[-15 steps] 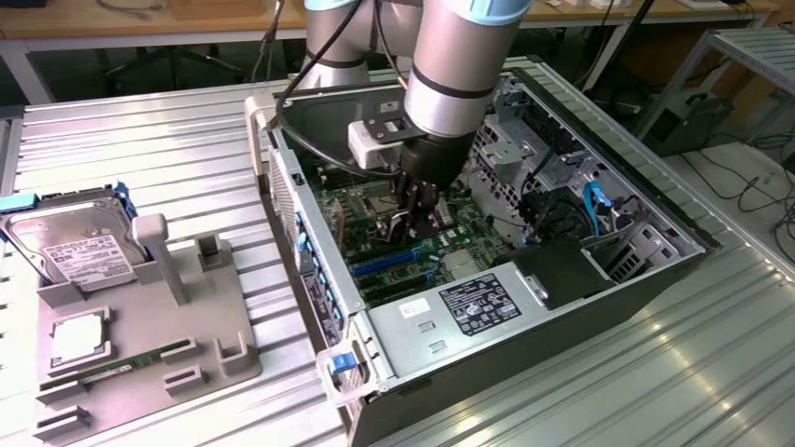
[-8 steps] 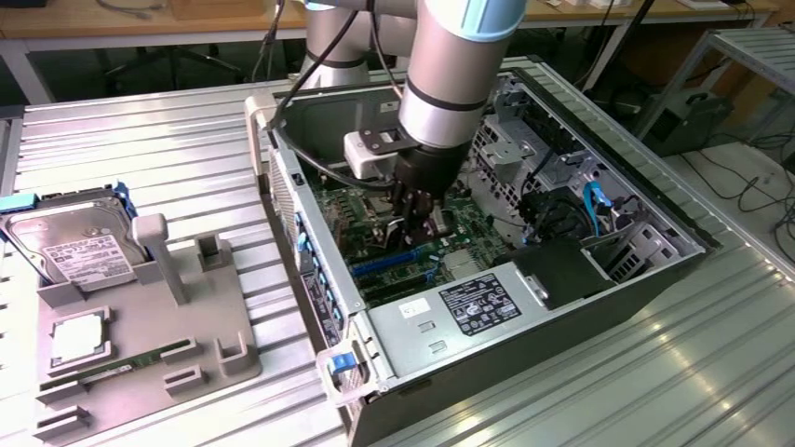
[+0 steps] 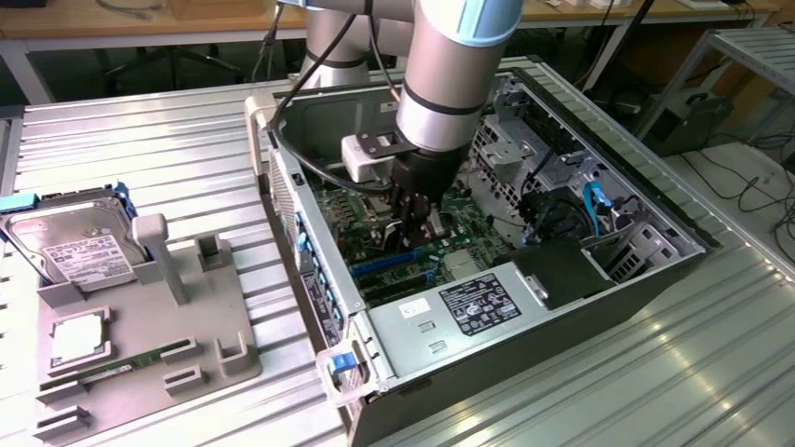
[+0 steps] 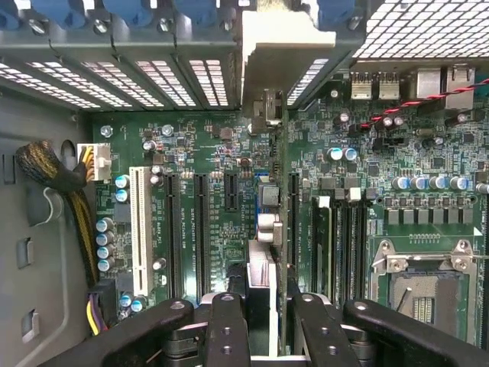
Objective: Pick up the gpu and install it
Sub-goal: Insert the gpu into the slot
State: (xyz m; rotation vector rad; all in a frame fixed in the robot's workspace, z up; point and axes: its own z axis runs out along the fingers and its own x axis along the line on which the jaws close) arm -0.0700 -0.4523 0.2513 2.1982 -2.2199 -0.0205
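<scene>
1. My claw (image 4: 260,321) is closed on the card (image 4: 263,229), which I see edge-on, standing upright above the motherboard (image 4: 214,199) inside the open computer case (image 3: 298,186).
2. The card's metal bracket (image 4: 286,46) points at the slotted rear wall of the case; I judge it could snag there if I descend off line.
3. The card hangs over the black slots (image 4: 200,229) on the motherboard; I cannot tell whether its edge sits in one. A tilt could jam or bend the connector.
4. Capacitors (image 4: 266,225) stand close beside the card; sideways drift risks knocking them.
5. The hard drive (image 3: 74,247) rests well outside the case, on the grey holder (image 3: 149,345).
</scene>
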